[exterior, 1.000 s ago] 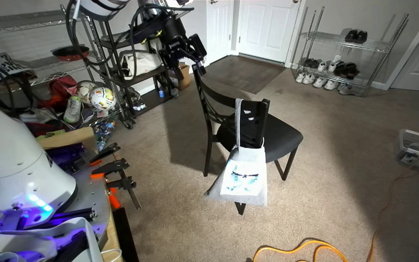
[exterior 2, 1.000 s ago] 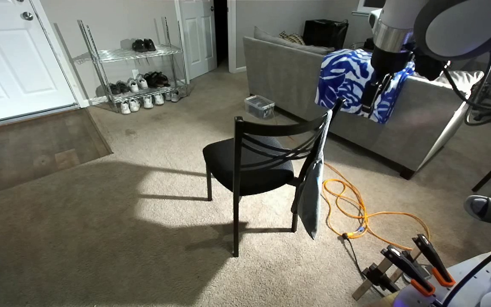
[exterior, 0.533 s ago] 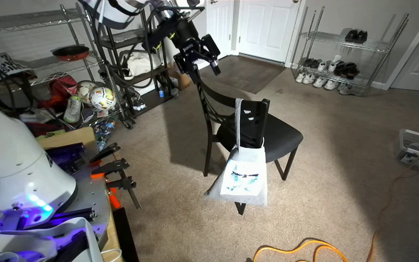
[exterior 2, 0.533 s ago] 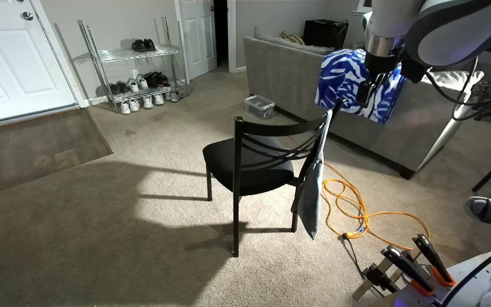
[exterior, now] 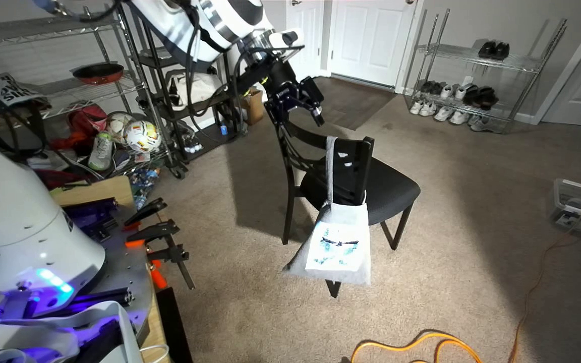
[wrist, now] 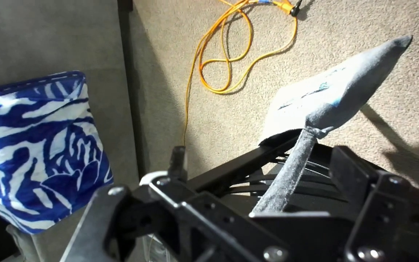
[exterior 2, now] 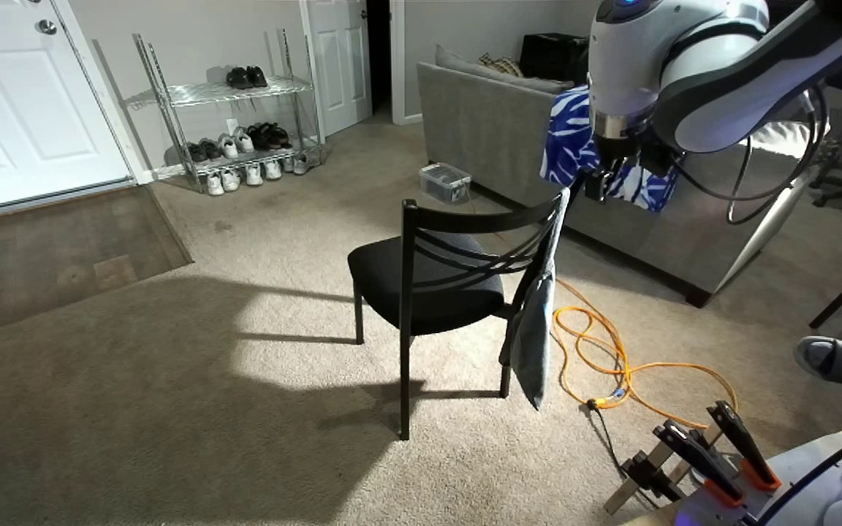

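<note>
My black gripper is open and empty, with its fingers wide apart. It is over the back of a black chair, which also shows in an exterior view. A grey cloth bag with a white, blue-marked panel hangs by its strap from one corner of the chair back. In the wrist view the strap shows in the gap between the fingers, and the bag hangs beyond. The strap's near end is hidden behind the gripper body. I cannot tell that the gripper touches anything.
A grey sofa with a blue and white towel stands near the arm. An orange cord lies on the carpet. Clamps stick out from the robot's table. A wire shoe rack and a plastic box stand farther off.
My gripper has come down and moved toward the chair back and the strap. It stays open. The chair and the bag have not moved.
</note>
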